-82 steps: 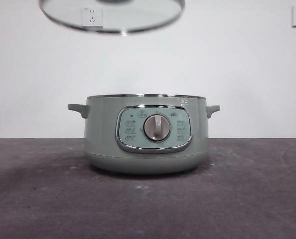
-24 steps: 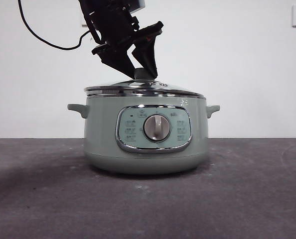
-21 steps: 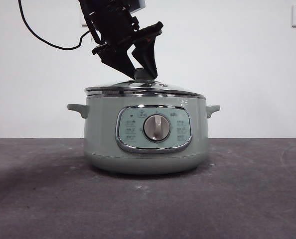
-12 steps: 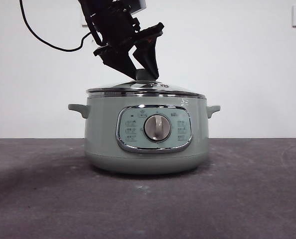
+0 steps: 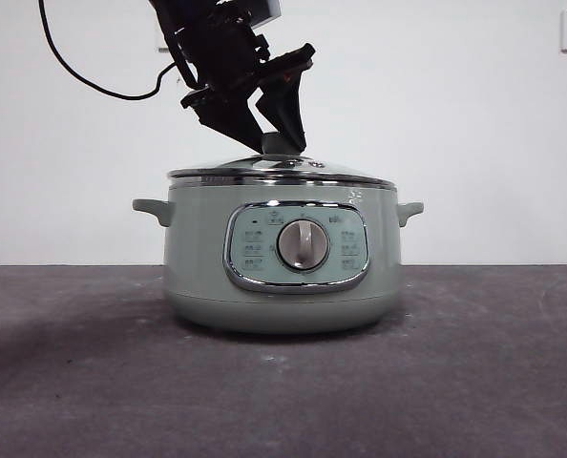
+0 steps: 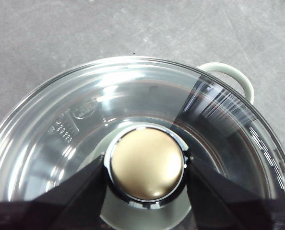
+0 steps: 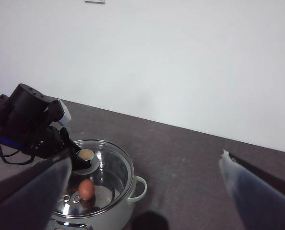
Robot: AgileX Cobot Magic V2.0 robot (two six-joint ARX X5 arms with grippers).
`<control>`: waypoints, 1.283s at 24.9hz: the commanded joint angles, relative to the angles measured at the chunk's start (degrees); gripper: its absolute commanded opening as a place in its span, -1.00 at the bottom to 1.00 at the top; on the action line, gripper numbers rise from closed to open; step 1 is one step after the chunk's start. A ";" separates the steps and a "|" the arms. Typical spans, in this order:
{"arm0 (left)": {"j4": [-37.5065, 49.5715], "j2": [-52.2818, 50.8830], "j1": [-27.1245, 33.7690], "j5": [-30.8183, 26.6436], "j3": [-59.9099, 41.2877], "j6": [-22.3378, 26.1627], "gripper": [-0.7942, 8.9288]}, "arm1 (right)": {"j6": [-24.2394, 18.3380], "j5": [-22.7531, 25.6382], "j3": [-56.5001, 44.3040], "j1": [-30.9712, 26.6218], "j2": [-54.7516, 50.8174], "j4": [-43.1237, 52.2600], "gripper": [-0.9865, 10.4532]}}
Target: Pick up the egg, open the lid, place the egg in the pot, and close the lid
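- The lid [image 5: 282,172] sits on the pot [image 5: 280,258], its chrome rim seated level all round, so the closing step looks all but done
- The left pincer [image 6: 146,165] is at the round knob [image 6: 146,163], one black jaw pressed to each side, pinching it; that grip is how the lid is carried and centred over the rim
- In the front view the same pincer [image 5: 276,134] reaches down at a slant from high on the left, its tips meeting the knob at the top of the dome
- The egg [image 7: 86,189] lies inside the pot, seen through the glass from the right wrist camera, reddish-brown on the pale floor
- The right pincer [image 7: 142,191] hangs high and well apart from the pot, its jaws spread wide with nothing between them, waiting
- From the front the egg is hidden behind the pot wall, and the knob is mostly covered by the jaws
- The left wrist view cuts off the near part of the lid, and the egg is out of sight there
- The bench [image 5: 474,382] is dark grey around the pot
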 commanded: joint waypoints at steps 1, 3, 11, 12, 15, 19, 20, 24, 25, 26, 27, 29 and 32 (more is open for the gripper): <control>2.14 1.90 -0.70 1.22 -0.31 1.46 -0.85 | -0.04 0.09 -0.11 0.04 -0.11 -0.07 0.11; 1.64 1.92 -0.70 1.18 -0.31 1.46 -0.85 | -0.04 0.07 -0.11 0.04 -0.11 -0.33 0.11; -2.01 1.81 -0.68 1.11 -0.31 -0.20 0.40 | -0.04 -0.04 -0.11 0.04 -0.11 -1.16 0.11; -2.16 1.75 -0.63 1.11 -0.31 -0.24 0.41 | -0.02 -0.04 -0.11 0.04 -0.11 -1.38 0.11; -2.38 1.09 -0.63 0.90 -0.31 -0.24 0.40 | -0.02 -0.07 -0.11 0.04 -0.09 -1.90 0.11; -2.62 -0.61 -0.61 0.83 -0.26 -0.24 0.40 | 0.11 -0.09 -0.11 0.04 -0.09 -3.34 0.11; -2.89 -1.07 -0.59 0.81 -0.26 -0.26 0.40 | 0.46 -0.09 -0.11 0.04 -0.09 -3.69 0.11; -5.29 -4.24 -0.59 0.76 -0.24 -0.26 0.40 | 0.94 -0.11 -0.11 0.04 -0.09 -5.49 0.11; -5.97 -5.18 -0.59 0.76 -0.24 -0.26 0.40 | 1.07 -0.13 -0.11 0.04 -0.09 -5.95 0.11; -6.69 -6.43 -0.59 0.76 -0.24 -0.24 0.40 | 1.09 -0.13 -0.11 0.04 -0.09 -6.56 0.11; -7.43 -7.78 -0.59 0.79 -0.24 -0.24 0.40 | 1.09 -0.15 -0.11 0.04 -0.09 -7.13 0.11; -9.20 -10.62 -0.59 0.83 -0.22 -0.26 0.40 | 1.49 -0.20 -0.11 0.04 -0.09 -8.33 0.11; -13.14 -15.96 -0.59 0.87 -0.22 -0.28 0.40 | 1.88 -3.43 -0.11 0.04 -0.09 -10.54 0.11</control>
